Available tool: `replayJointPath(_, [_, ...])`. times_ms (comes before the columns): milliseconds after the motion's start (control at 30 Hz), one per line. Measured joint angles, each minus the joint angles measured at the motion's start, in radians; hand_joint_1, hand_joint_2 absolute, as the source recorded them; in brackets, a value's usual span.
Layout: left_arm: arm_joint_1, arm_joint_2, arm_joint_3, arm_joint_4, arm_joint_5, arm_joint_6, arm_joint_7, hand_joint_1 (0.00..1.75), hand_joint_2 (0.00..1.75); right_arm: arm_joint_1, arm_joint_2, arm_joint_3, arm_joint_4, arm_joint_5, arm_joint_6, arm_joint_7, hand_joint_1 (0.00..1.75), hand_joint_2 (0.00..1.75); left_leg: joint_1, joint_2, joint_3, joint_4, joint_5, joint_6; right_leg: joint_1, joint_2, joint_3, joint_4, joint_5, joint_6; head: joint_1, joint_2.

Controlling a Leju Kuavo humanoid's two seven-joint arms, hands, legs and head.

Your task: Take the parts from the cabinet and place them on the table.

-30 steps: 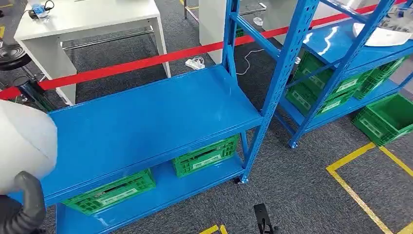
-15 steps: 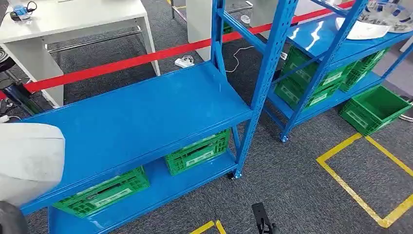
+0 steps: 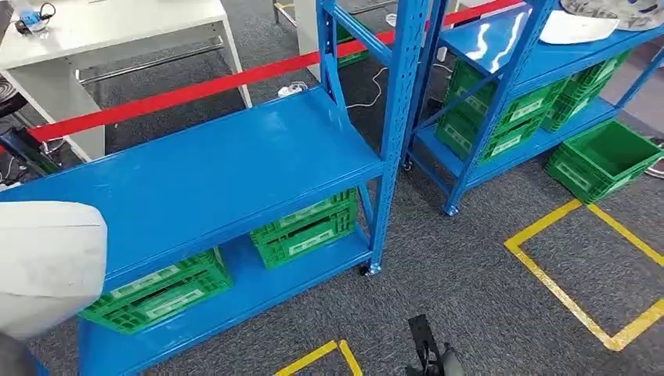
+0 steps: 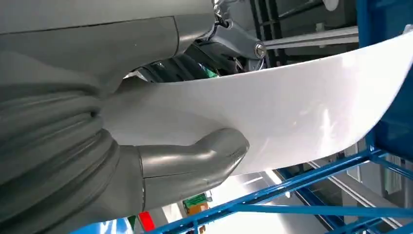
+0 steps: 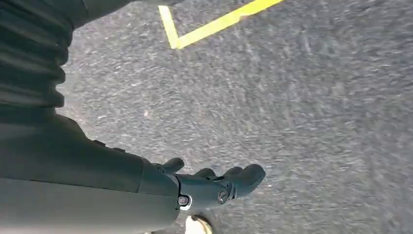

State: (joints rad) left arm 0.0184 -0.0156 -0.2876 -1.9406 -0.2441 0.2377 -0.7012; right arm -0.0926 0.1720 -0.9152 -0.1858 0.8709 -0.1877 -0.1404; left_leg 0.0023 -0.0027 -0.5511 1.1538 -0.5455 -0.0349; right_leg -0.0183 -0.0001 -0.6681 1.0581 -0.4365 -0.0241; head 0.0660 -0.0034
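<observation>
Beside the blue rack (image 3: pixel 235 164), the left hand (image 4: pixel 146 165) grips the white part (image 4: pixel 292 112), thumb pressed on its surface.

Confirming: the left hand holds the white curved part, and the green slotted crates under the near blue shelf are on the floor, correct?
Not quite. The left hand does hold the white curved part, but the head view shows the green slotted crates sitting on the blue rack's lower shelf, not on the floor.

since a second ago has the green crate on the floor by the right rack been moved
No. The green crate keeps its place beside the yellow floor tape. The whole view slid because the camera turned, not the crate.
</observation>
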Motion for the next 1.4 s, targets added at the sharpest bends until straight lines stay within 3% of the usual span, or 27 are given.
replayJointPath(67, [-0.002, -0.003, -0.001, -0.001, 0.001, -0.001, 0.000, 1.75, 1.75, -0.002, -0.002, 0.000, 0.000, 0.000, 0.005, 0.000, 0.00, 1.75, -0.010, -0.001, 0.103, -0.151, -0.028, 0.014, 0.003, 0.001, -0.008, 0.000, 0.016, 0.009, 0.000, 0.000])
replayJointPath(100, [-0.002, -0.003, -0.001, -0.001, 0.002, -0.001, -0.002, 1.75, 1.75, -0.002, -0.003, 0.000, 0.000, 0.000, 0.006, 0.000, 0.00, 1.75, -0.013, -0.001, 0.094, -0.145, -0.021, 0.013, 0.000, 0.000, -0.006, -0.007, 0.027, 0.016, 0.001, 0.000])
replayJointPath(200, [-0.002, -0.004, -0.001, -0.001, 0.002, -0.001, -0.001, 1.75, 1.75, -0.001, -0.004, 0.000, 0.000, 0.000, 0.006, 0.000, 0.00, 1.75, -0.013, 0.001, 0.076, -0.165, 0.010, 0.036, 0.001, 0.001, -0.007, -0.022, 0.057, 0.039, -0.006, 0.000])
replayJointPath(233, [-0.003, -0.006, -0.001, -0.001, 0.002, -0.001, -0.001, 1.75, 1.75, -0.001, -0.008, 0.000, 0.000, 0.000, 0.006, 0.002, 0.00, 1.75, -0.009, 0.007, 0.071, -0.170, 0.025, 0.041, -0.004, 0.003, -0.017, -0.007, 0.027, 0.040, -0.005, 0.000])
replayJointPath(333, [0.000, -0.012, -0.004, 0.002, 0.009, -0.006, 0.000, 1.75, 1.75, -0.001, -0.011, 0.000, 0.000, -0.008, 0.006, 0.002, 0.00, 1.75, -0.009, 0.010, 0.028, -0.166, 0.055, 0.053, -0.002, 0.003, -0.057, 0.162, -0.144, 0.045, -0.001, 0.000])
replayJointPath(367, [0.004, -0.014, -0.004, 0.005, 0.013, -0.007, 0.000, 1.75, 1.75, 0.000, -0.013, 0.000, 0.000, -0.009, -0.003, 0.000, 0.00, 1.75, -0.010, 0.012, 0.011, -0.162, 0.065, 0.053, -0.002, 0.003, -0.067, 0.229, -0.173, 0.047, -0.001, 0.000])
replayJointPath(400, [0.009, -0.016, -0.004, 0.007, 0.014, -0.008, 0.000, 1.75, 1.75, 0.001, -0.016, 0.000, 0.000, -0.008, -0.015, -0.002, 0.00, 1.75, -0.010, 0.013, -0.003, -0.154, 0.076, 0.052, -0.002, 0.003, -0.065, 0.267, -0.167, 0.049, -0.001, 0.000])
replayJointPath(433, [0.016, -0.018, -0.004, 0.008, 0.014, -0.008, 0.000, 1.75, 1.75, 0.003, -0.018, 0.000, 0.000, -0.003, -0.034, -0.004, 0.00, 1.75, -0.008, 0.015, -0.026, -0.146, 0.085, 0.049, -0.003, 0.002, -0.044, 0.264, -0.136, 0.050, 0.000, 0.000])
replayJointPath(500, [0.031, -0.017, -0.005, 0.008, 0.018, -0.011, 0.000, 1.75, 1.75, 0.004, -0.023, 0.000, 0.000, 0.010, -0.080, -0.015, 0.00, 1.75, -0.002, 0.015, -0.068, -0.123, 0.100, 0.039, -0.007, 0.002, 0.052, 0.159, -0.071, 0.055, 0.000, 0.000])
replayJointPath(533, [0.036, -0.017, -0.005, 0.008, 0.018, -0.013, 0.000, 1.75, 1.75, 0.004, -0.024, 0.000, -0.001, 0.018, -0.106, -0.026, 0.00, 1.75, -0.001, 0.015, -0.084, -0.108, 0.104, 0.033, -0.010, 0.001, 0.113, 0.079, -0.085, 0.059, 0.000, 0.000])
replayJointPath(567, [0.042, -0.017, -0.006, 0.007, 0.016, -0.017, 0.000, 1.75, 1.75, 0.002, -0.024, 0.001, -0.002, 0.028, -0.143, -0.039, 0.00, 1.75, -0.006, 0.015, -0.100, -0.094, 0.107, 0.026, -0.002, 0.004, 0.152, 0.012, -0.130, 0.055, 0.006, 0.000])
replayJointPath(600, [0.047, -0.017, -0.006, 0.008, 0.010, -0.019, 0.000, 1.75, 1.75, 0.003, -0.024, 0.001, -0.002, 0.028, -0.155, -0.044, 0.00, 1.75, -0.008, 0.015, -0.102, -0.089, 0.111, 0.021, -0.001, 0.006, 0.144, 0.014, -0.134, 0.038, 0.005, 0.000])
replayJointPath(700, [0.054, -0.018, -0.007, 0.013, -0.021, -0.014, 0.000, 1.75, 1.75, 0.008, -0.024, 0.000, -0.002, -0.007, -0.116, -0.030, 0.00, 1.75, -0.005, 0.015, -0.102, -0.096, 0.137, 0.005, -0.002, 0.000, 0.125, 0.007, -0.118, 0.013, 0.003, 0.000])
replayJointPath(733, [0.057, -0.018, -0.007, 0.018, -0.038, 0.000, -0.001, 1.75, 1.75, 0.005, -0.023, -0.005, -0.002, -0.024, -0.100, -0.025, 0.00, 1.75, -0.001, 0.011, -0.108, -0.089, 0.118, -0.002, -0.004, -0.005, 0.117, 0.007, -0.106, 0.004, 0.002, 0.000])
replayJointPath(833, [0.063, -0.018, -0.007, 0.031, -0.070, 0.024, 0.001, 1.75, 1.75, 0.004, -0.021, -0.019, -0.002, -0.048, -0.080, -0.024, 0.00, 1.75, 0.001, 0.008, -0.150, 0.057, -0.047, -0.018, -0.004, -0.006, 0.080, 0.005, -0.073, -0.007, -0.001, 0.000])
replayJointPath(867, [0.065, -0.018, -0.007, 0.040, -0.080, 0.029, 0.001, 1.75, 1.75, 0.004, -0.021, -0.023, -0.002, -0.052, -0.066, -0.022, 0.00, 1.75, 0.001, 0.008, -0.161, 0.128, -0.082, -0.020, -0.003, -0.006, 0.063, 0.006, -0.060, -0.007, -0.002, 0.000])
replayJointPath(900, [0.068, -0.017, -0.007, 0.045, -0.089, 0.037, 0.002, 1.75, 1.75, 0.004, -0.021, -0.026, -0.002, -0.053, -0.055, -0.028, 0.00, 1.75, 0.001, 0.008, -0.161, 0.171, -0.084, -0.020, -0.002, -0.007, 0.047, 0.006, -0.048, -0.006, -0.002, 0.000])
replayJointPath(967, [0.071, -0.014, -0.007, 0.049, -0.103, 0.058, 0.002, 1.75, 1.75, 0.004, -0.021, -0.026, -0.002, -0.048, -0.045, -0.060, 0.00, 1.75, 0.001, 0.007, -0.107, 0.140, -0.025, -0.012, 0.002, -0.009, 0.020, 0.006, -0.023, -0.005, -0.002, 0.000])
replayJointPath(1033, [0.073, -0.013, -0.007, 0.048, -0.106, 0.072, 0.002, 1.75, 1.75, 0.001, -0.020, -0.026, -0.002, -0.040, -0.065, -0.093, 0.00, 1.75, -0.006, 0.006, 0.007, -0.001, 0.015, 0.009, 0.006, -0.008, -0.005, 0.006, 0.001, -0.002, -0.001, 0.000])
replayJointPath(1067, [0.075, -0.013, -0.007, 0.044, -0.111, 0.077, 0.002, 1.75, 1.75, -0.001, -0.014, -0.026, -0.002, -0.036, -0.086, -0.104, 0.00, 1.75, -0.013, 0.007, 0.077, -0.104, -0.027, 0.027, 0.004, -0.008, -0.010, 0.006, 0.011, 0.002, 0.000, 0.000])
replayJointPath(1100, [0.078, -0.012, -0.007, 0.040, -0.115, 0.077, 0.001, 1.75, 1.75, -0.003, -0.013, -0.026, -0.002, -0.038, -0.106, -0.111, 0.00, 1.75, -0.015, 0.010, 0.109, -0.157, -0.038, 0.026, 0.005, -0.008, -0.011, 0.002, 0.020, 0.008, 0.000, 0.000])
replayJointPath(1200, [0.089, -0.008, -0.006, 0.041, -0.119, 0.077, 0.000, 1.75, 1.75, -0.012, -0.010, -0.033, -0.002, -0.058, -0.124, -0.125, 0.00, 1.75, -0.027, 0.009, 0.085, -0.160, -0.011, 0.040, -0.004, -0.012, -0.006, -0.021, 0.056, 0.031, -0.009, 0.000])
replayJointPath(1233, [0.092, -0.008, -0.006, 0.041, -0.119, 0.077, 0.000, 1.75, 1.75, -0.012, -0.009, -0.036, -0.002, -0.064, -0.127, -0.130, 0.00, 1.75, -0.012, 0.011, 0.080, -0.174, 0.015, 0.048, -0.004, -0.011, -0.011, -0.015, 0.053, 0.035, -0.011, 0.000])
replayJointPath(1300, [0.094, -0.008, -0.006, 0.042, -0.118, 0.076, 0.000, 1.75, 1.75, -0.013, -0.007, -0.041, -0.002, -0.071, -0.134, -0.132, 0.00, 1.75, -0.013, 0.012, 0.051, -0.175, 0.041, 0.062, -0.001, -0.004, -0.033, 0.059, -0.069, 0.039, -0.008, 0.000])
replayJointPath(1333, [0.099, -0.008, -0.006, 0.042, -0.117, 0.075, 0.000, 1.75, 1.75, -0.012, -0.006, -0.044, -0.002, -0.075, -0.136, -0.134, 0.00, 1.75, -0.013, 0.013, 0.035, -0.174, 0.053, 0.060, -0.003, -0.004, -0.045, 0.128, -0.133, 0.043, -0.008, 0.000])
replayJointPath(1367, [0.103, -0.008, -0.006, 0.043, -0.116, 0.074, 0.000, 1.75, 1.75, -0.012, -0.006, -0.046, -0.002, -0.078, -0.137, -0.137, 0.00, 1.75, -0.013, 0.013, 0.019, -0.172, 0.065, 0.060, -0.003, -0.004, -0.055, 0.196, -0.173, 0.046, -0.008, 0.000])
replayJointPath(1400, [0.105, -0.008, -0.006, 0.045, -0.111, 0.071, 0.000, 1.75, 1.75, -0.012, -0.006, -0.049, -0.002, -0.079, -0.138, -0.141, 0.00, 1.75, -0.013, 0.015, 0.000, -0.167, 0.077, 0.059, -0.002, -0.003, -0.058, 0.252, -0.180, 0.049, -0.008, 0.000])
